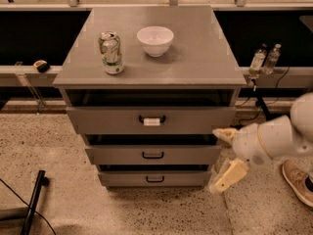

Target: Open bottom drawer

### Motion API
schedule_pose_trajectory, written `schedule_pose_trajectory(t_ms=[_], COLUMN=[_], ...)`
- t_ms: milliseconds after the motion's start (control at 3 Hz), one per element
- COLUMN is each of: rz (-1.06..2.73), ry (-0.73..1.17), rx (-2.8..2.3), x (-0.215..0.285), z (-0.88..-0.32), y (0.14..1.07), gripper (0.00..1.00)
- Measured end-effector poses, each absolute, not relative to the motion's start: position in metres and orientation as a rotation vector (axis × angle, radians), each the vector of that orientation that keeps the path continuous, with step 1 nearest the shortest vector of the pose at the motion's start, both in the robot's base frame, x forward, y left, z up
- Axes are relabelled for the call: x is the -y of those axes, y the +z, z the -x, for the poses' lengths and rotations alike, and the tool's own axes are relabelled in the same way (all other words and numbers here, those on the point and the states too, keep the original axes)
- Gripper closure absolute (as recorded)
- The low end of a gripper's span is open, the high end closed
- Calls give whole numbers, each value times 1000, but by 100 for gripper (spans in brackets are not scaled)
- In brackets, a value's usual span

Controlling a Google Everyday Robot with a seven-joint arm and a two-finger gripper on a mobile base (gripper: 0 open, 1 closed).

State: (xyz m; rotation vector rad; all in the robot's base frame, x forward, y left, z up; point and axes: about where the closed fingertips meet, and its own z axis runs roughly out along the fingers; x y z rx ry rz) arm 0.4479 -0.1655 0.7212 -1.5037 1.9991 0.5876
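The bottom drawer is the lowest of the grey cabinet's three, with a flat grey front and a small black bow handle. Its front sits a little back from the middle drawer above it. My gripper is at the cabinet's right front corner, level with the two lower drawers. Its two cream fingers are spread apart and hold nothing: one fingertip is by the middle drawer's right end, the other is by the bottom drawer's right end. It is to the right of the handle, apart from it.
The top drawer has a white tag on its handle. A can and a white bowl stand on the cabinet top. A black stand leg lies on the floor at left. A shoe is at right.
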Motion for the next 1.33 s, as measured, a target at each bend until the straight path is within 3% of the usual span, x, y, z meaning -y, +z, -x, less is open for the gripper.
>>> schedule_pose_trajectory(t_ms=[667, 1000, 1333], rz=[1380, 1405, 1490], ry=[817, 768, 574], rx=[-1733, -1708, -1612], x=[135, 128, 123], z=[-458, -450, -470], y=[647, 626, 577], gripper=[0, 0, 0])
